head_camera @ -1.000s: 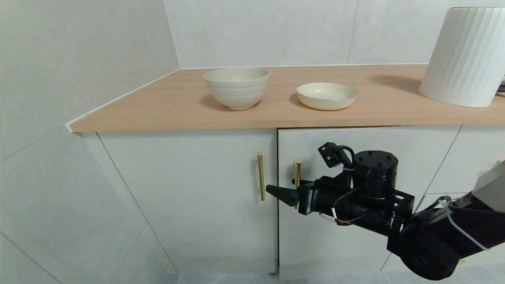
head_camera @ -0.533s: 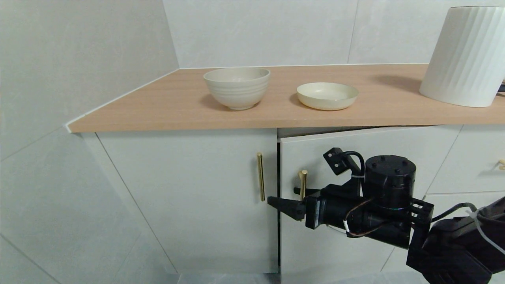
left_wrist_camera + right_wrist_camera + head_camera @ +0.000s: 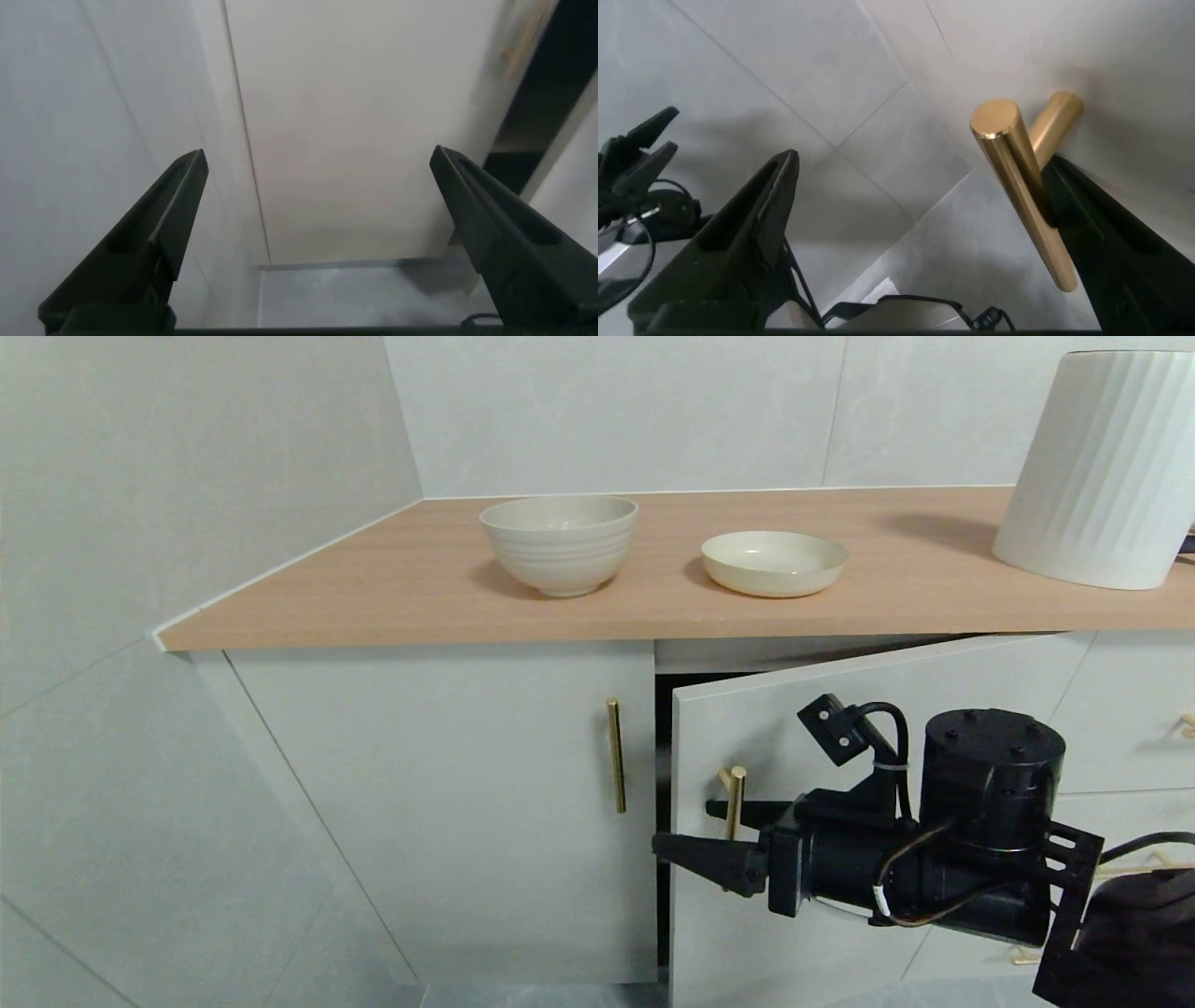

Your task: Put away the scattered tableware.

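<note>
Your right jaws are apart, just hooked round the brass bar handle (image 3: 735, 798) of the ajar white cabinet door (image 3: 747, 728) (left jaws apart too), so pull along the door's arc or you'll slip off; the ribbed cream bowl (image 3: 558, 543) and shallow cream dish (image 3: 773, 561) sit on the wooden tabletop (image 3: 420, 588).

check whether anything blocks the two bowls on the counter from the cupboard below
Yes: the right cupboard door is only partly open, covering most of the opening, with the right tool at its handle. The left door is shut.
</note>
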{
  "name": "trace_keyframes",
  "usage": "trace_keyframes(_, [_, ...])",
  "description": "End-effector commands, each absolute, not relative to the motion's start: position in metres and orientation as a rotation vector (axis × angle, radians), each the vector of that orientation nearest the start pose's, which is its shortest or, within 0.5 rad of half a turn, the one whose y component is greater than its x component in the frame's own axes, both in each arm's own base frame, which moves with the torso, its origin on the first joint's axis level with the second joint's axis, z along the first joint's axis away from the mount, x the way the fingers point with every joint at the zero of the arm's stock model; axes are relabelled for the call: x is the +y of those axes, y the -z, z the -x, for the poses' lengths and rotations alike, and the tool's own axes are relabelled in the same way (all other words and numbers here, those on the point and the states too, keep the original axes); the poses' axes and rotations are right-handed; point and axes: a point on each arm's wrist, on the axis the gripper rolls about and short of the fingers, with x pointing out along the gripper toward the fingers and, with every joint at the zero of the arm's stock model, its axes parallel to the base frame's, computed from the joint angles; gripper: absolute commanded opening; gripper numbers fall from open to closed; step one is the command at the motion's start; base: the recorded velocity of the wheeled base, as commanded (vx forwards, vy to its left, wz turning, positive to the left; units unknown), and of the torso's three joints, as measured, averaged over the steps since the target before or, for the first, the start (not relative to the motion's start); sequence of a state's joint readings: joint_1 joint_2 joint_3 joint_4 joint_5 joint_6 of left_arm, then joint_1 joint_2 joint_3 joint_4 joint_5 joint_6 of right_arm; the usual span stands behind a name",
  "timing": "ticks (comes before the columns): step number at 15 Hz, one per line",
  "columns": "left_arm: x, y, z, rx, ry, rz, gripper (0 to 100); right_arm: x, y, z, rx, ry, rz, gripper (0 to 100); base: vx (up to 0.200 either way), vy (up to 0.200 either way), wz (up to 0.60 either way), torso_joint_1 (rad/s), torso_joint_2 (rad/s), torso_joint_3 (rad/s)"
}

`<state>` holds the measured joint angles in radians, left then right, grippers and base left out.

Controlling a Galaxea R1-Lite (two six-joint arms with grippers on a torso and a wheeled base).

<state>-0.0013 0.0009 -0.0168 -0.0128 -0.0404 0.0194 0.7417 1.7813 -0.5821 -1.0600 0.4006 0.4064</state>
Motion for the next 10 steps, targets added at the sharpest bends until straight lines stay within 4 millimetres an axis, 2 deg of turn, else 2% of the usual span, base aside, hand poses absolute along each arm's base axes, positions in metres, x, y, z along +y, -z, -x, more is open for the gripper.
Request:
trace_keyframes(1, [-0.002, -0.111, 0.027, -0.032, 0.125, -0.025, 100, 0.201, -0.144, -0.205, 0.382, -1.095, -0.332, 100, 0.0, 0.0, 0.0, 0.0, 0.0, 0.0])
trace_keyframes(2, [-0.003, -0.129, 0.023, -0.003, 0.169, -0.023, 100, 0.2, -0.143, -0.203, 0.388, -1.1, -0.331, 100, 0.0, 0.0, 0.0, 0.0, 0.0, 0.0])
trace_keyframes(3, [-0.004, -0.148, 0.011, 0.06, 0.199, -0.017, 100, 0.2, -0.143, -0.202, 0.388, -1.102, -0.329, 100, 0.0, 0.0, 0.0, 0.0, 0.0, 0.0])
trace_keyframes(5, [-0.005, -0.18, -0.021, 0.164, 0.204, -0.013, 100, 0.2, -0.142, -0.199, 0.394, -1.108, -0.327, 100, 0.0, 0.0, 0.0, 0.0, 0.0, 0.0])
trace_keyframes(7, [-0.005, -0.2, -0.059, 0.263, 0.205, -0.018, 100, 0.201, -0.142, -0.197, 0.397, -1.115, -0.326, 100, 0.0, 0.0, 0.0, 0.0, 0.0, 0.0])
trace_keyframes(8, [-0.006, -0.204, -0.079, 0.286, 0.221, -0.018, 0, 0.202, -0.141, -0.196, 0.401, -1.118, -0.324, 100, 0.0, 0.0, 0.0, 0.0, 0.0, 0.0])
trace_keyframes(10, [-0.016, -0.205, -0.11, 0.297, 0.3, -0.027, 0, 0.202, -0.141, -0.195, 0.402, -1.124, -0.323, 100, 0.0, 0.0, 0.0, 0.0, 0.0, 0.0])
